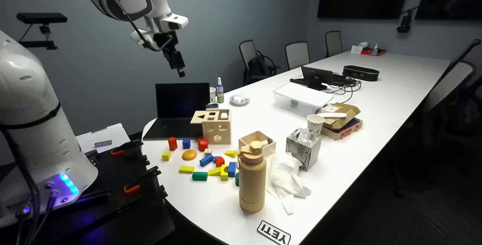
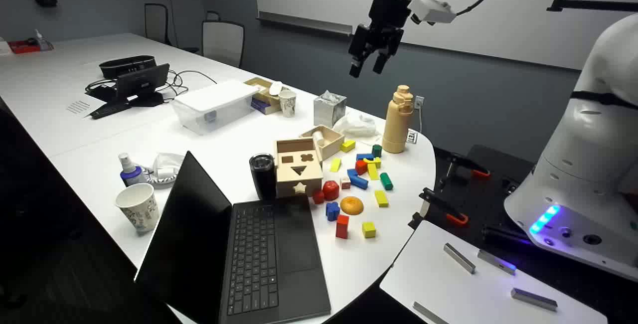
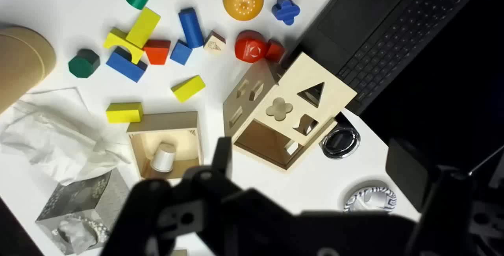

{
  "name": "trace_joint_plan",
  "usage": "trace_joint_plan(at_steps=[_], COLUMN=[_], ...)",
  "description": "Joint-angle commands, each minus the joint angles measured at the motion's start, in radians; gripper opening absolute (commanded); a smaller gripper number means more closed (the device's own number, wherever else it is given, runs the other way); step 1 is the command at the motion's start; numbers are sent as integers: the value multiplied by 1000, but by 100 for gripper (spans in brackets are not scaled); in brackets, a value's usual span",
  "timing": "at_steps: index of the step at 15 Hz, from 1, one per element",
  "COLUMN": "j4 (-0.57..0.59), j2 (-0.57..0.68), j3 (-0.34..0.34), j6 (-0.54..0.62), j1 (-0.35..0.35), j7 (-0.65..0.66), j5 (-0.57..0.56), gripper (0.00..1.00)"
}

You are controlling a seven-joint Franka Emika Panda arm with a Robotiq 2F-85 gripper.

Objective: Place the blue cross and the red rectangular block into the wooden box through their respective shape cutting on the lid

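The pincer [image 2: 367,68] hung spread, upper centre in an exterior view. Below it, leftward, stood one wooden box [image 2: 289,188], one blue cross [image 2: 332,211], one red rectangular block [image 2: 342,226]

The pale wooden cube box [image 1: 217,130] is partly open, its flat pale wooden lid [image 3: 301,108] jutting past one edge; the blue four-lobed cross [image 2: 332,211] sits near the box, the upright red rectangular block [image 2: 342,226] farther off

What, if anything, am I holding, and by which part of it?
Nothing is held: the fingers stand apart and empty, and the blue cross and red rectangular block are on the table.
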Motion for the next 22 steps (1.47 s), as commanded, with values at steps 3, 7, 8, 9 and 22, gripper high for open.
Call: trace_joint_plan(at_steps=[3,7,8,9,22], j4=[-4,-59,-30,-40,104], j2=[9,62,127,160,943], j3=[4,95,134,162,103], j6=[20,160,195,248,760], j1=[6,33,34,43,19], j7=[34,211,281,331,567], j5=[14,70,74,87,2], gripper=[100,100,100,100,100])
